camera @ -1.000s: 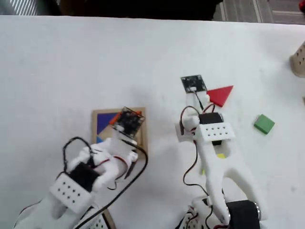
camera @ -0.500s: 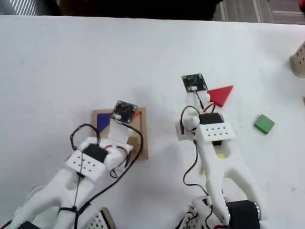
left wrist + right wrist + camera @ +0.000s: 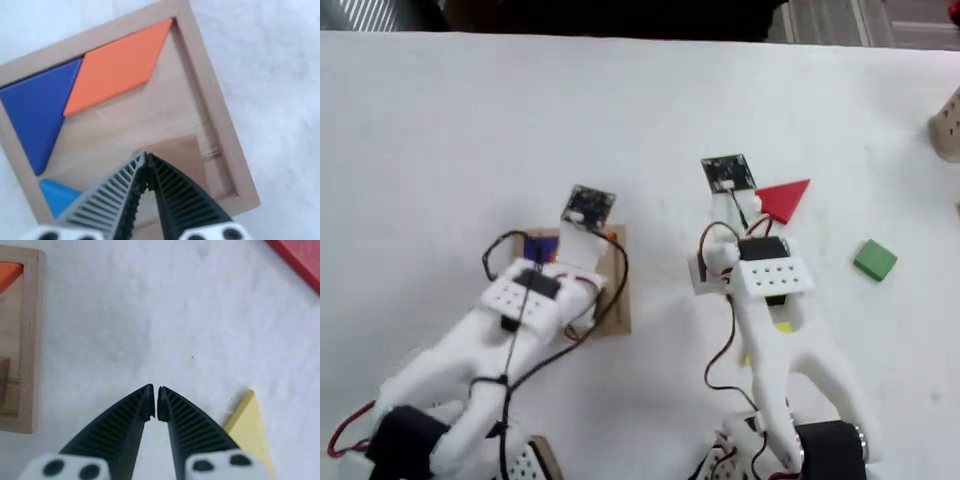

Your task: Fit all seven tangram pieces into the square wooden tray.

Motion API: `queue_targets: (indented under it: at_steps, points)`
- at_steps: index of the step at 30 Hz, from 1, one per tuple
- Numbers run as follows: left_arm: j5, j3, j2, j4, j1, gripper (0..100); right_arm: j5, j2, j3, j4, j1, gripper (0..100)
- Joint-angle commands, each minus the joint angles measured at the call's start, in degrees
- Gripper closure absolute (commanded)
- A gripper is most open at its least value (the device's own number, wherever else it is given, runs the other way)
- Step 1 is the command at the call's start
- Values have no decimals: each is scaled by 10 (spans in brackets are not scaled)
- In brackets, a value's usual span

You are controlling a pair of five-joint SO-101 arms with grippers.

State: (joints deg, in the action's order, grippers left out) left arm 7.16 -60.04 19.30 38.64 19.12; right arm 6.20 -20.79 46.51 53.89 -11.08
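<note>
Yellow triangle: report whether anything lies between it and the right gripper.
Nothing visible does. The yellow triangle lies on bare table close beside the right gripper, whose fingers are shut. The red triangle and wooden tray lie farther away.

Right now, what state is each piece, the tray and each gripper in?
tray: partly filled.
orange parallelogram: in tray.
dark blue triangle: in tray.
light blue piece: in tray.
red triangle: on table.
green square: on table.
yellow triangle: on table.
left gripper: shut.
right gripper: shut.
</note>
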Motion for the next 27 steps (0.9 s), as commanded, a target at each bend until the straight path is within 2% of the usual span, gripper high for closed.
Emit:
queue_targets:
  at_steps: [1,9,17,21,27]
  points:
    - [6,73,-53,-6,-26,976,-1,-22,-3,-7,6,981]
    - [5,123,-107,11,-18,976,-1,-22,-3,-7,6,981]
    - [5,141,-113,3,54,976,15,-23,-4,-7,6,981]
    - [5,167,-132,-6,65,976,20,-23,-3,-7,6,981]
    - [3,199,-56,84,56,976,22,-22,-3,-9,6,981]
